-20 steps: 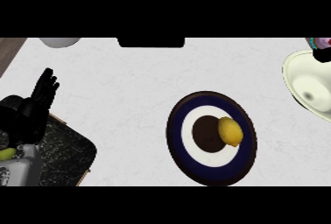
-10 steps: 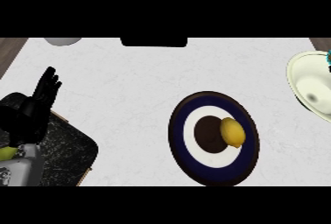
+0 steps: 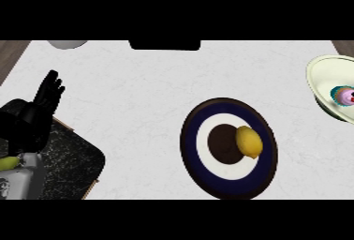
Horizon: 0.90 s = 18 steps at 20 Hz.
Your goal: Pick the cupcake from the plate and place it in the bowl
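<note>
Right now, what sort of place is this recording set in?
Most likely a kitchen counter: a pale marbled counter top carries a dark blue and white plate with a lemon, plus a cream bowl.

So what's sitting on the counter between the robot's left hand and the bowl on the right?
In the head view, the dark blue and white plate with a lemon lies between the left hand and the bowl.

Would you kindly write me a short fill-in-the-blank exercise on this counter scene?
1. The yellow lemon lies on the ____.
2. The cupcake sits in the ____ at the right edge.
3. The left hand rests with its fingers ____.

Missing words: plate; bowl; open
</note>
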Tool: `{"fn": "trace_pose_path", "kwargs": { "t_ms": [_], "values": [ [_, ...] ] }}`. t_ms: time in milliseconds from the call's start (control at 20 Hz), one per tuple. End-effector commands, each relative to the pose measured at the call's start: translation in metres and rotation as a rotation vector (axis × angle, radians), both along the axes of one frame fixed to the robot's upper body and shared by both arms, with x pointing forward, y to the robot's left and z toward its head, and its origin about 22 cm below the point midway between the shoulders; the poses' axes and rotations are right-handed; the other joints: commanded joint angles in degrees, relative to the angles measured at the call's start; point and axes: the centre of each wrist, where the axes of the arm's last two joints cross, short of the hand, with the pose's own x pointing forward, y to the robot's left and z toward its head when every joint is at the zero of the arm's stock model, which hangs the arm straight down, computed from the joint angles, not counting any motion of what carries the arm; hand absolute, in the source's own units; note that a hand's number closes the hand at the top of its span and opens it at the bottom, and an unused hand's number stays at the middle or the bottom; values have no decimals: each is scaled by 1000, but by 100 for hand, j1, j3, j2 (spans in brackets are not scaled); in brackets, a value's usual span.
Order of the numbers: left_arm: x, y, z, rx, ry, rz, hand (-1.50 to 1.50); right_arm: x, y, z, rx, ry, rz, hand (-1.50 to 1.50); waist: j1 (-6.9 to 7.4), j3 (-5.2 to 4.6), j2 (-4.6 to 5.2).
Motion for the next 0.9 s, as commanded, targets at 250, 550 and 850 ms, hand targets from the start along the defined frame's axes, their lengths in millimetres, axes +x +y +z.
{"fn": "trace_pose_path", "kwargs": {
  "t_ms": [250, 550, 850],
  "values": [
    [-9, 12, -3, 3, 8, 12, 0, -10, -20, 23, 280, -613, -68, -150, -131, 8, -77],
    [-15, 3, -8, -7, 9, 37, 0, -75, -79, 9, 411, -774, -107, -150, -185, -3, -64],
    [-22, 18, -12, 20, -7, 44, 0, -155, -122, -13, 453, -701, -94, -150, -234, -13, -85]
  ]
}}
